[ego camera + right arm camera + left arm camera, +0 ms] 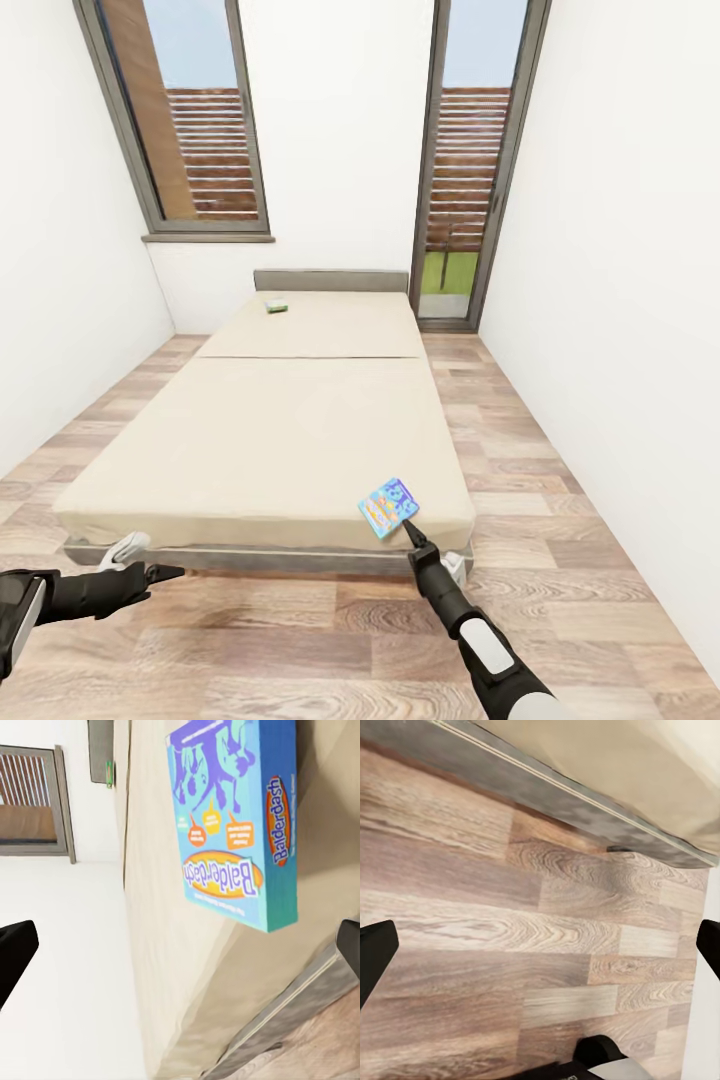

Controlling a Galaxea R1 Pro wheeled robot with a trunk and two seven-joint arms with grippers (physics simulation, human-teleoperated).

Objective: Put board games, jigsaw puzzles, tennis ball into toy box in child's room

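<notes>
Wooden flooring (pixel 300 650) surrounded the bed (pixel 270 440), where a blue board game (pixel 388 507) lay at the near right corner and a green one (pixel 277 304) near the headboard. Right hand (pixel 412 532) reached toward the blue game, fingers apart; left hand (pixel 165 573) hung open over the floor.

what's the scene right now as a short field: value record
location: bedroom, robot at foot of the bed
near board game: blue box on the bed's near right corner
far board game: near the headboard
right end effector: open, just short of the near game
left end effector: open, above the wood floor
toy box: not seen
</notes>
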